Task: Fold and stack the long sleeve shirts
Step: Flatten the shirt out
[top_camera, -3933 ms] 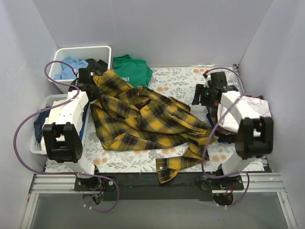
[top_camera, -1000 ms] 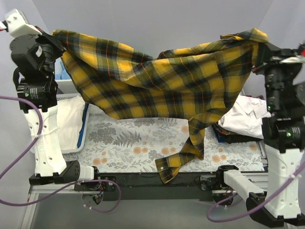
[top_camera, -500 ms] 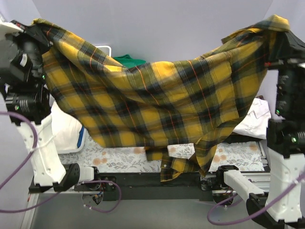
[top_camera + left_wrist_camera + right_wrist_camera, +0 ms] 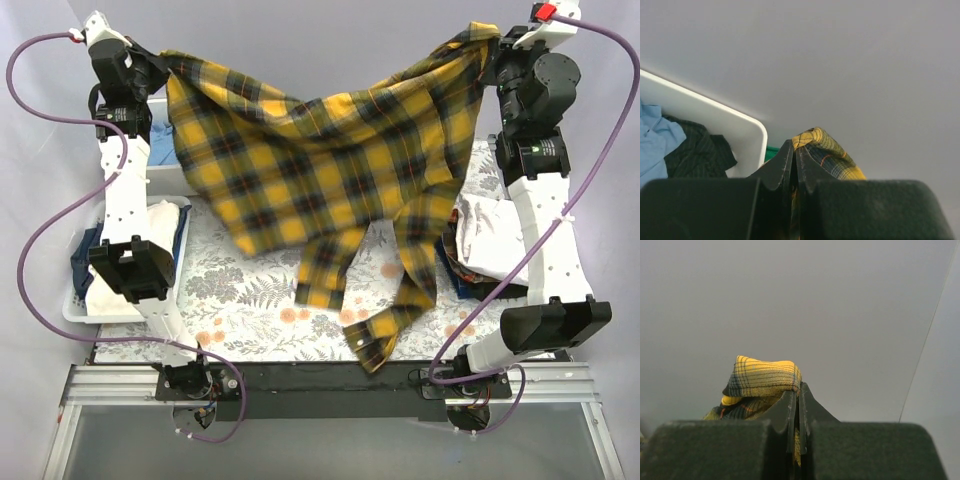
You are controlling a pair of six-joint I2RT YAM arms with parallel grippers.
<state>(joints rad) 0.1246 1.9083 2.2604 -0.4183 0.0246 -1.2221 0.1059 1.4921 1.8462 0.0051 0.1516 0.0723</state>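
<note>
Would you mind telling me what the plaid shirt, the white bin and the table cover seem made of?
The plaid shirt: soft woven cloth, likely flannel, matte; it sags in folds. The white bin: probably plastic; smooth, rigid rounded rim. The table cover: floral-printed sheet, cloth or vinyl, unclear.

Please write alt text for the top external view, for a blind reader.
The left fingers and right fingers, shut, hold a large yellow-and-black plaid flannel shirt spread in the air; its sleeves hang over the floral-patterned table.
</note>
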